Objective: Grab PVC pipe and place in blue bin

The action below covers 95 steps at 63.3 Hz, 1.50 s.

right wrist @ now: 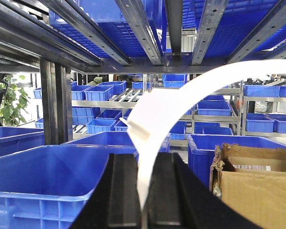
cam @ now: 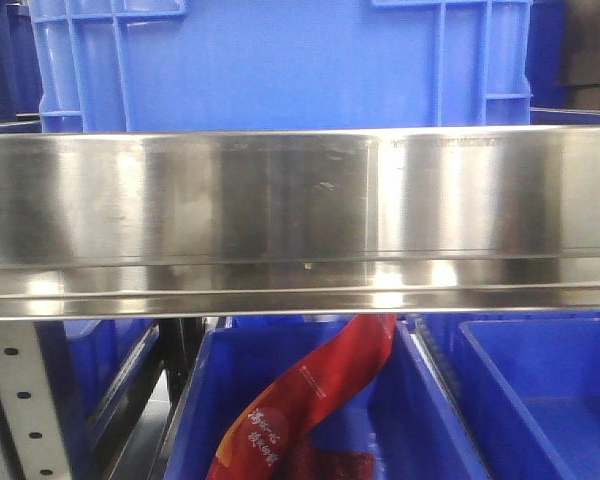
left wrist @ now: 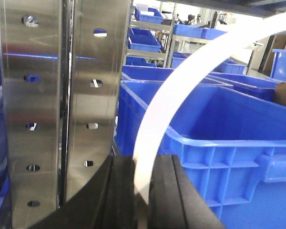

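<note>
**Both tools clenched on the pipe, seen in the wrist views only**

Front: steel shelf beam (cam: 300, 210), blue crate (cam: 280, 60) above, red packet (cam: 310, 400) in the lower bin (cam: 195, 400). The tools and pipe show only in the wrist views.

Left wrist: left tool (left wrist: 143, 164) clamps the white PVC pipe (left wrist: 155, 114), which arcs up and right. Perforated steel upright (left wrist: 38, 95) at left, blue bin (left wrist: 219, 143) at right.

Right wrist: right tool (right wrist: 143, 162) grips the pipe (right wrist: 155, 119) likewise. Another blue bin (right wrist: 38, 176) at left. A cardboard box (right wrist: 257, 186), at right, shows more fully here.

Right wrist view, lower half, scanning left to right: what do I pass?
blue bin → right gripper shut on the curved white PVC pipe → cardboard box
</note>
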### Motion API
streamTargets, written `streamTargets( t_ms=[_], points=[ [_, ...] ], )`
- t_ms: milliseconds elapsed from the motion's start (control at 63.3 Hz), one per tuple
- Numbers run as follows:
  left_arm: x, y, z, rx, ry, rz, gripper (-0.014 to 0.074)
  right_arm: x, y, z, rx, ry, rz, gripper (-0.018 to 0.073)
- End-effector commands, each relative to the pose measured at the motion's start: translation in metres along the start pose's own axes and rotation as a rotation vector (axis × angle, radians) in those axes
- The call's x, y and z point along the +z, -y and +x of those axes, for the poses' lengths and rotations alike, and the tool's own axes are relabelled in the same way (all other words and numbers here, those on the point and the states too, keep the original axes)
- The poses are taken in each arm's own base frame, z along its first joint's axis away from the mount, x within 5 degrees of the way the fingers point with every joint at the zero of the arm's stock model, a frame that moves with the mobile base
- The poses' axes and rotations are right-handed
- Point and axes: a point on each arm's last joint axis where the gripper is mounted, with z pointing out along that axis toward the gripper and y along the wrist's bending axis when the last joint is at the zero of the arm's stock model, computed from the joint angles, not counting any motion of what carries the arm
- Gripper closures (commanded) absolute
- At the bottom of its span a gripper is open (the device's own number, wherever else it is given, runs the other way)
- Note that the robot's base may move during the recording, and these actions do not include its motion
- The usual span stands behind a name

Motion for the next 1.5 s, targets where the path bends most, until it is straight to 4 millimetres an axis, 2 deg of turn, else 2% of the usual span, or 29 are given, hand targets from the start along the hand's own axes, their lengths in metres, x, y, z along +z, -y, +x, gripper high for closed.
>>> streamTargets(
  t_ms=[0,79,174,269,348,616,900,1058,1201,1406,1485],
  points=[
    [-0.001,0.0,-0.005,0.001,0.052,0.004,0.0707,0.0,0.0,-0.005,-0.005,0.037,-0.001,0.0727],
    [-0.003,0.002,-0.012,0.001,0.063,0.011,0.0707,0.003,-0.001,-0.004,0.029,0.022,-0.01,0.0727],
    [-0.007,0.005,-0.031,0.002,0.079,0.026,0.0707,0.013,-0.003,-0.005,0.094,-0.029,-0.026,0.0727],
    [-0.003,0.01,-0.049,0.065,0.088,0.051,0.0707,0.032,-0.006,-0.006,0.176,-0.105,-0.046,0.0727],
    [0.009,0.016,-0.058,0.122,0.067,0.084,0.0707,0.052,-0.007,-0.006,0.208,-0.165,-0.049,0.0727],
    [0.069,0.051,-0.074,0.144,-0.05,0.24,0.0707,0.118,-0.014,-0.014,0.217,-0.29,-0.078,0.0727],
    [0.152,0.086,-0.095,0.004,-0.126,0.303,0.0707,0.192,-0.06,-0.001,0.183,-0.44,-0.262,0.0727],
    [0.197,0.098,-0.093,0.005,-0.135,0.299,0.0707,0.23,-0.087,0.014,0.178,-0.496,-0.319,0.0727],
    [0.228,0.103,-0.077,0.004,-0.133,0.289,0.0707,0.26,-0.102,0.026,0.175,-0.523,-0.335,0.0727],
    [0.244,0.105,-0.059,0.008,-0.184,0.283,0.0701,0.278,-0.109,0.045,0.169,-0.568,-0.331,0.0727],
    [0.244,0.105,-0.059,0.008,-0.189,0.283,0.0644,0.279,-0.11,0.048,0.168,-0.575,-0.333,0.0713]
  ],
)
